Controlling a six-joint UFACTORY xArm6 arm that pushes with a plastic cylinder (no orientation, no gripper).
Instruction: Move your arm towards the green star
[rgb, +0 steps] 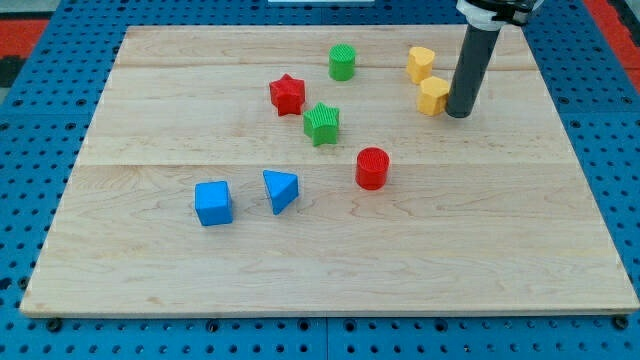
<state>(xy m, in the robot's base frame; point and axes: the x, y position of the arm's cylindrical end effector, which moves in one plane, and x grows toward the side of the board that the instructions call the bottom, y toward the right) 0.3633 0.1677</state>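
The approach is barely begun: my tip (457, 114) is set beside a yellow block (433, 96), well apart from the green star (322, 123) mid-bench (480, 250). A leftward slide is needed. No claw is fitted.

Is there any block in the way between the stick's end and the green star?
Yes, one. My tip sits at the view's right, right beside a yellow block. That block lies just on the star's side of the tip, close to the straight line. Past it, the board is bare up to the green star. The red cylinder lies below that line.
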